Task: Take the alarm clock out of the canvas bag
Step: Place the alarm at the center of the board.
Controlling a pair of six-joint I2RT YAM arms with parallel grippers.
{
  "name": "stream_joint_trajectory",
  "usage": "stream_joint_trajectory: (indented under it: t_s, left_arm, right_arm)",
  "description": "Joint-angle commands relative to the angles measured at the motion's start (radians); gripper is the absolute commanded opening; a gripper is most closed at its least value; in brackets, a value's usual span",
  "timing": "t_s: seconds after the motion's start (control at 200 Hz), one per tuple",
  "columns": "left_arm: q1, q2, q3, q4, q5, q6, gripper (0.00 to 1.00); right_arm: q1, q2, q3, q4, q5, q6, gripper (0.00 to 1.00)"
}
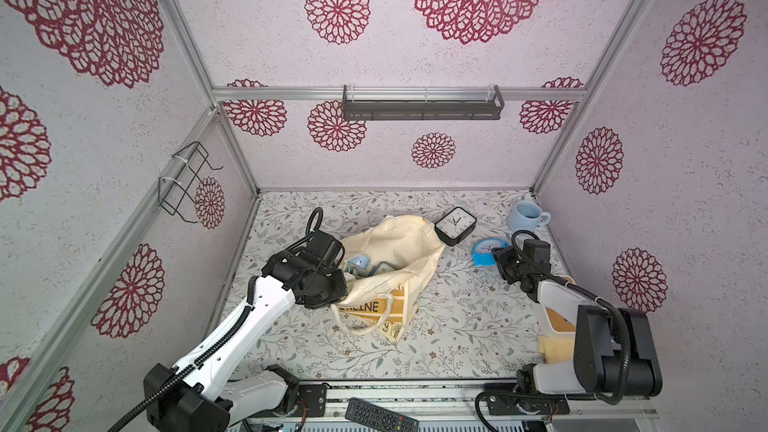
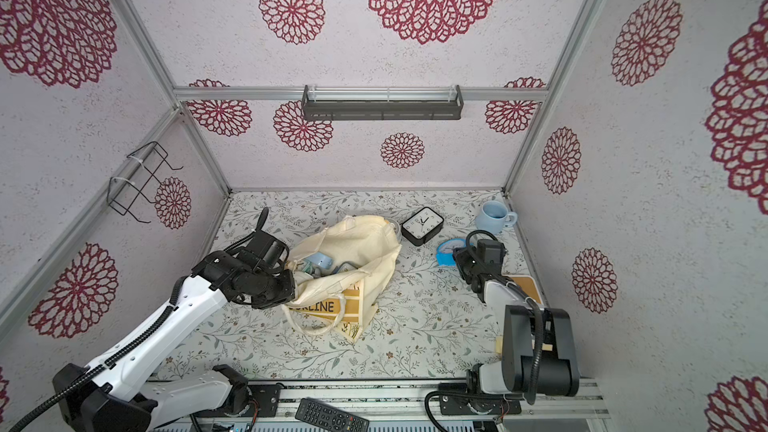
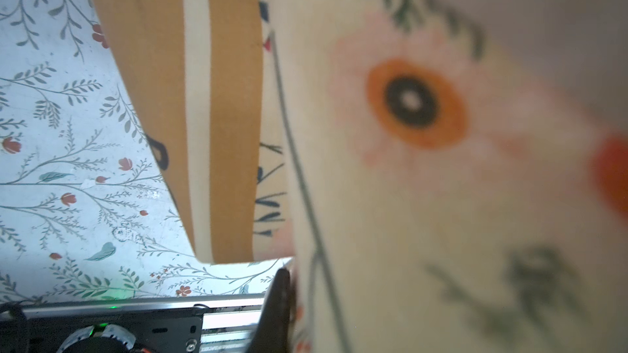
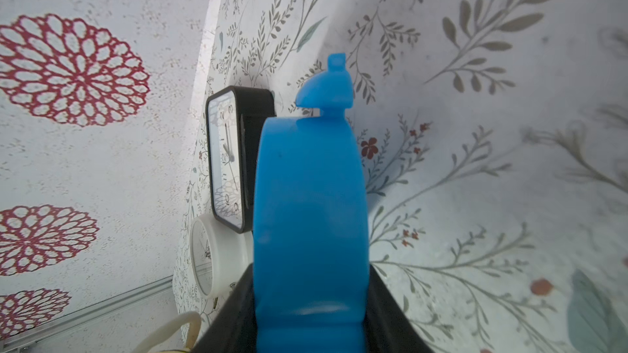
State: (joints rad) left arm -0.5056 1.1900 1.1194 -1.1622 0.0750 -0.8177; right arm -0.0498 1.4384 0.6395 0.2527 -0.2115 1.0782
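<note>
Partly hidden behind the right arm (image 1: 557,295), the blue alarm clock (image 1: 482,258) sits clamped in the right jaws, dial upward, outside the canvas bag (image 1: 409,243); left jaws, barely visible, pinch the bag's rim.

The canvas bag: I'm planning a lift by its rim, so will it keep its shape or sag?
Probably floppy: the canvas bag lies slumped and creased. Likely to sag unevenly, with loose items showing in its open mouth. Its handle trails limp, so pushing probably bunches it.
</note>
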Motion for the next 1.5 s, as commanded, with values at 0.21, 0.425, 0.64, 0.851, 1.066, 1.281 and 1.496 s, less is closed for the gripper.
stream_joint_trajectory:
  t_s: [0.21, 0.425, 0.64, 0.851, 1.066, 1.281, 1.496]
  left_arm:
    - [0.0, -0.001, 0.014, 0.065, 0.02, 0.031, 0.0]
    - [-0.001, -0.002, 0.02, 0.056, 0.017, 0.028, 0.0]
    - [-0.003, 0.002, 0.034, 0.041, 0.013, 0.026, 0.0]
    - [-0.013, -0.007, 0.036, 0.03, 0.007, 0.016, 0.0]
    - [-0.033, -0.009, 0.025, -0.008, 0.003, 0.028, 0.0]
    - [-0.038, -0.026, 0.009, -0.037, 0.009, 0.08, 0.0]
    - [-0.013, 0.04, 0.13, -0.079, -0.018, 0.193, 0.0]
  right_arm:
    - [-0.019, 0.158, 0.095, 0.081, -0.042, -0.042, 0.51]
    - [-0.028, 0.204, 0.1, 0.075, -0.047, -0.039, 0.63]
    - [-0.033, 0.243, 0.134, 0.056, -0.054, -0.048, 0.63]
    - [-0.036, 0.284, 0.181, 0.039, -0.073, -0.078, 0.63]
    - [-0.041, 0.286, 0.214, 0.008, -0.093, -0.095, 0.64]
    - [-0.022, 0.051, 0.219, -0.058, -0.11, -0.119, 0.67]
    - [0.148, -0.115, 0.468, -0.434, -0.235, -0.48, 0.69]
